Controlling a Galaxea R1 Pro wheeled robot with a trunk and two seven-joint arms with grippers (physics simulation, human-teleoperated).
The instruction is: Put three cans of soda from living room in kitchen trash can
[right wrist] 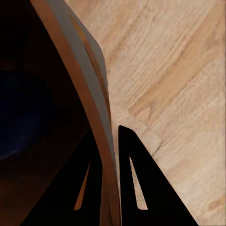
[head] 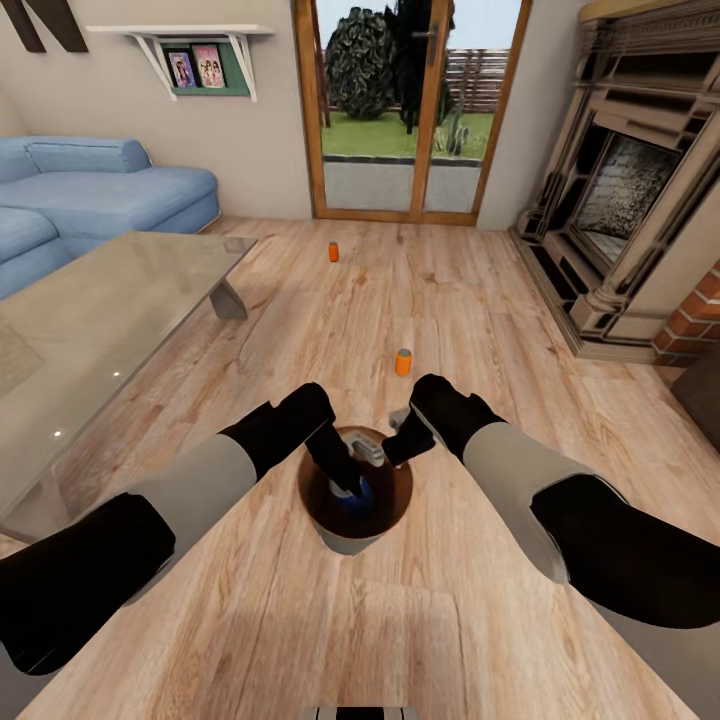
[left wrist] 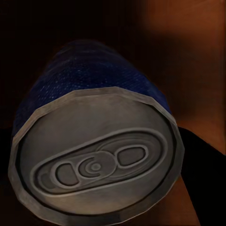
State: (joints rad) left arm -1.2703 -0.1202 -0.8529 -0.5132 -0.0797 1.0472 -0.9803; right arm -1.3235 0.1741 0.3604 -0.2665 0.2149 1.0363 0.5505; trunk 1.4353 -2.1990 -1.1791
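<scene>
The right hand (right wrist: 110, 188) pinched the trash can's rim (right wrist: 80, 89) to carry it, while the left hand (head: 345, 480) was lowered inside beside the blue can (left wrist: 94, 141); its grip I cannot tell. Two orange cans (head: 403, 362) waited farther on the floor (head: 480, 300).

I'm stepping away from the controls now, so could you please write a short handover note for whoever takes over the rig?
Right claw: shut on the trash can rim, one finger inside, one outside.
Left claw: reaching down into the trash can at the blue can; the pictures do not show whether it is gripping or has let go.
Two orange cans stand on the living room floor: the nearer one just ahead, the farther one toward the glass doors.
Done: blue can is inside the bin.
Left: both orange cans go in, bin goes to the kitchen.
</scene>
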